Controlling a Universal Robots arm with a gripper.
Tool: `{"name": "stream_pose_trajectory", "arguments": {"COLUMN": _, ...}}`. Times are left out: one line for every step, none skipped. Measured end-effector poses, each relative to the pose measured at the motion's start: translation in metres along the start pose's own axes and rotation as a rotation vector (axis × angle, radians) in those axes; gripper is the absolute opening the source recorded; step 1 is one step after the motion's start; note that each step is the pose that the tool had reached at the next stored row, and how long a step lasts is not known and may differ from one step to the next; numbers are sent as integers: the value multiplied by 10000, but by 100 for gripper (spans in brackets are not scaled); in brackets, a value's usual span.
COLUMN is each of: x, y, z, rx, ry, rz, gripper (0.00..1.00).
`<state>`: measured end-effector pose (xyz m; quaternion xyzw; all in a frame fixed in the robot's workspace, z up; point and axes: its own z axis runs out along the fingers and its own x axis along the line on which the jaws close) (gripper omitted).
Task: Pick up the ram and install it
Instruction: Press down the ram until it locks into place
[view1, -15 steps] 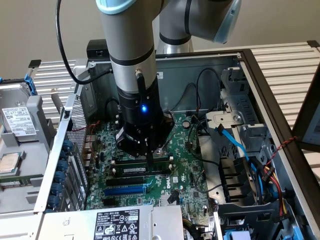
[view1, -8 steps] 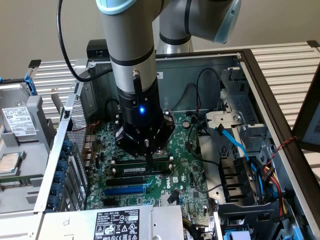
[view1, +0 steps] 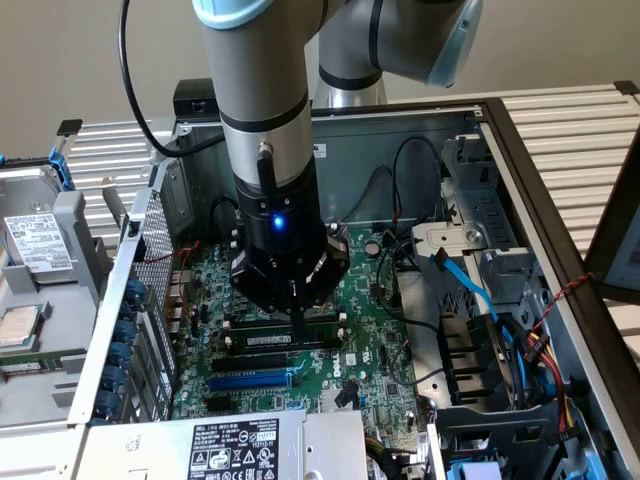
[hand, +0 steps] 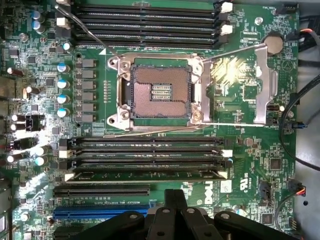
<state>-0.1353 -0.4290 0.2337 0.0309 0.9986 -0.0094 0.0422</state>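
Down inside the open computer case (view1: 500, 130), the green motherboard (view1: 370, 350) takes up most of the floor, and the grey robot arm (view1: 260, 90) comes straight down over the middle of it. At the end of the arm, the tool (view1: 300, 325) has its two black fingers pressed together, tips right down at the ram (view1: 280, 341).

So where's the ram? It's lying flat along the bank of black memory slots (hand: 145, 157) below the CPU socket (hand: 157, 90), in the slot closest to the blue expansion slot (view1: 250, 380). You can spot the little white label on it in the exterior view. The tool's tips sit on its top edge, nearer the end on the exterior view's right. From the wrist camera the ram (hand: 145, 175) looks like a dark stick running the full length of its slot, with the white latches at both ends, and the tool (hand: 175, 200) hangs just over it. Can't tell if it's fully clicked in.

Smaller stuff: a blue SATA cable (view1: 470, 290) over on the exterior view's right, and a coin battery (hand: 274, 42) near the socket.
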Motion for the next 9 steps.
{"name": "stream_pose_trajectory", "arguments": {"x": 0, "y": 0, "z": 0, "rx": 9, "ry": 2, "rz": 99, "gripper": 10}}
{"name": "stream_pose_trajectory", "arguments": {"x": 0, "y": -1, "z": 0, "rx": 9, "ry": 2, "rz": 107, "gripper": 10}}
{"name": "stream_pose_trajectory", "arguments": {"x": 0, "y": 0, "z": 0, "rx": 10, "ry": 2, "rz": 114, "gripper": 10}}
{"name": "stream_pose_trajectory", "arguments": {"x": 0, "y": 0, "z": 0, "rx": 10, "ry": 1, "rz": 122, "gripper": 10}}
{"name": "stream_pose_trajectory", "arguments": {"x": 0, "y": 0, "z": 0, "rx": 11, "ry": 2, "rz": 129, "gripper": 10}}
{"name": "stream_pose_trajectory", "arguments": {"x": 0, "y": 0, "z": 0, "rx": 12, "ry": 2, "rz": 136, "gripper": 10}}
{"name": "stream_pose_trajectory", "arguments": {"x": 0, "y": 0, "z": 0, "rx": 13, "ry": 2, "rz": 144, "gripper": 10}}
{"name": "stream_pose_trajectory", "arguments": {"x": 0, "y": 0, "z": 0, "rx": 14, "ry": 3, "rz": 150, "gripper": 10}}
{"name": "stream_pose_trajectory", "arguments": {"x": 0, "y": 0, "z": 0, "rx": 14, "ry": 3, "rz": 158, "gripper": 10}}
